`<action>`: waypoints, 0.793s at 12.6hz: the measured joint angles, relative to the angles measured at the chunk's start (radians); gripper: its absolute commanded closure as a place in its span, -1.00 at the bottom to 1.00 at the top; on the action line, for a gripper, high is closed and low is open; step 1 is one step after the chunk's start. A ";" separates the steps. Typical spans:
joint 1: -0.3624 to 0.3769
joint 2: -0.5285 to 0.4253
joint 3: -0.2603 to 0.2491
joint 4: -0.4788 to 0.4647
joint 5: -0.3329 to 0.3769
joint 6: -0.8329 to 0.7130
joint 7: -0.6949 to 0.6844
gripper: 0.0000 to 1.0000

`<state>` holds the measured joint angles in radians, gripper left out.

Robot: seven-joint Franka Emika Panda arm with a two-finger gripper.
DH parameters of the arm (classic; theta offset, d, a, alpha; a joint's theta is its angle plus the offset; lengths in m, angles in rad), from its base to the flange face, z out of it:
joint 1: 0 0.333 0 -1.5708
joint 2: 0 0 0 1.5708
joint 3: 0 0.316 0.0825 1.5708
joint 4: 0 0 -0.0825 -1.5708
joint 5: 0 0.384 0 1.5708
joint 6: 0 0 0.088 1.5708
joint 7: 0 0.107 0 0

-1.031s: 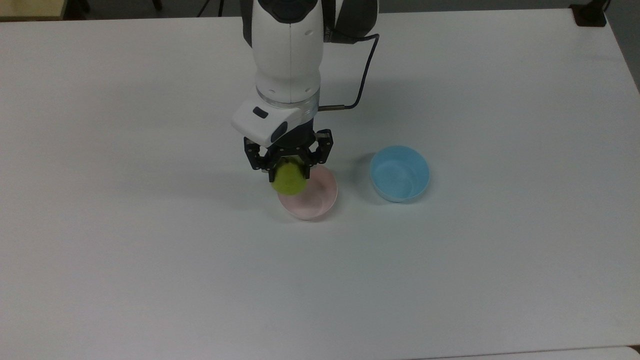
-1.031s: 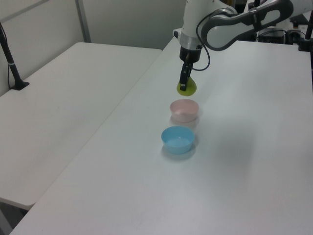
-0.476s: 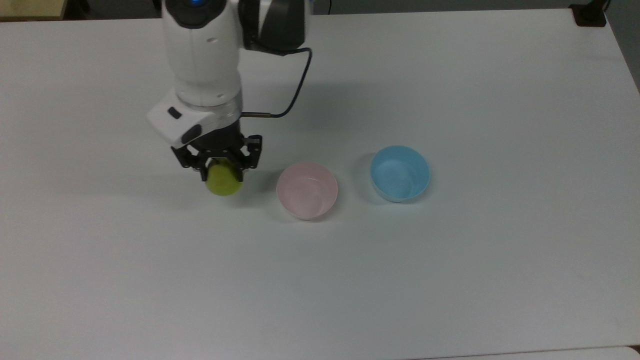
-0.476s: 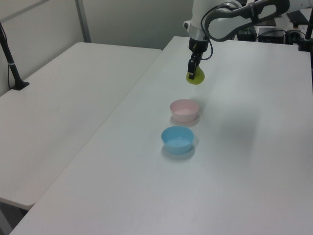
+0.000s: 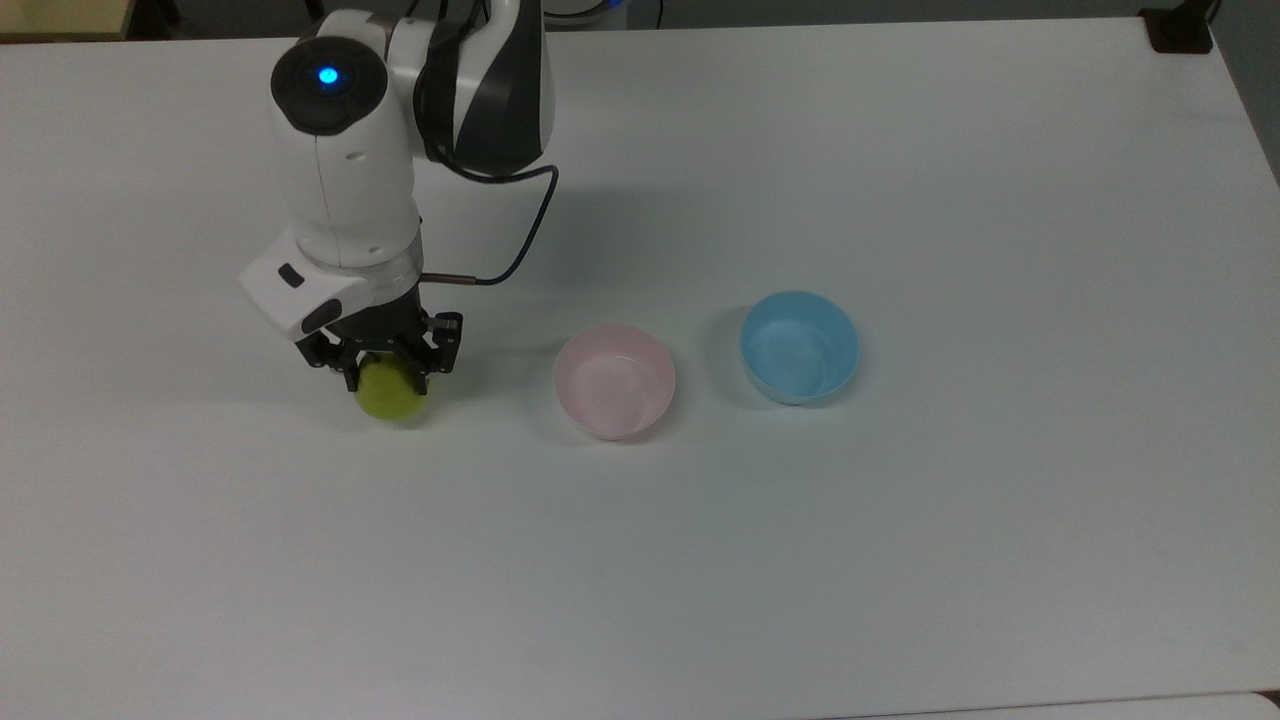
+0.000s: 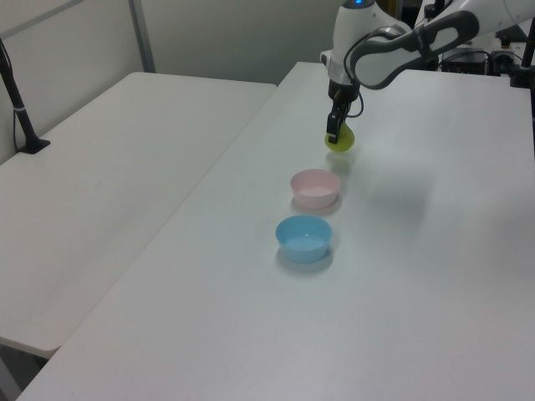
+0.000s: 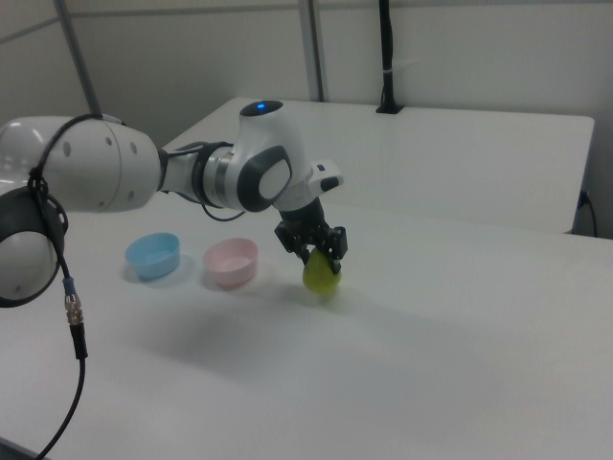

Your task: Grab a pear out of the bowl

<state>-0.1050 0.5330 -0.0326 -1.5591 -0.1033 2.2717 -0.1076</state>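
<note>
Two bowls: pink bowl (image 5: 614, 381), blue bowl (image 5: 800, 346) | hand (image 5: 385, 375) grips pear (image 5: 391, 393)

The table (image 5: 900, 550) has a smooth, matt white top. The bowl (image 5: 614, 381) and the blue bowl (image 5: 800, 346) look like smooth plastic with a faint sheen. The pear (image 5: 391, 391) seems matt.

My arm: white Panda, wrist pointing down, reaching toward the top view's left. My gripper (image 5: 385, 372): black fingers clamped on the pear (image 5: 391, 393), held low over the table.
</note>
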 measured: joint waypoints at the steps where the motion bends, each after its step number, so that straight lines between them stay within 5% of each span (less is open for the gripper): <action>1: -0.006 0.016 0.000 0.000 -0.001 0.042 0.000 0.02; 3: -0.015 0.033 0.000 0.000 -0.002 0.075 0.000 -0.83; 4: -0.016 0.037 0.000 0.000 -0.009 0.075 0.000 -1.00; 10: -0.010 -0.008 0.002 0.013 -0.016 0.022 0.000 -1.00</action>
<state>-0.1148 0.5252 -0.0310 -1.5466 -0.1193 2.2936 -0.1076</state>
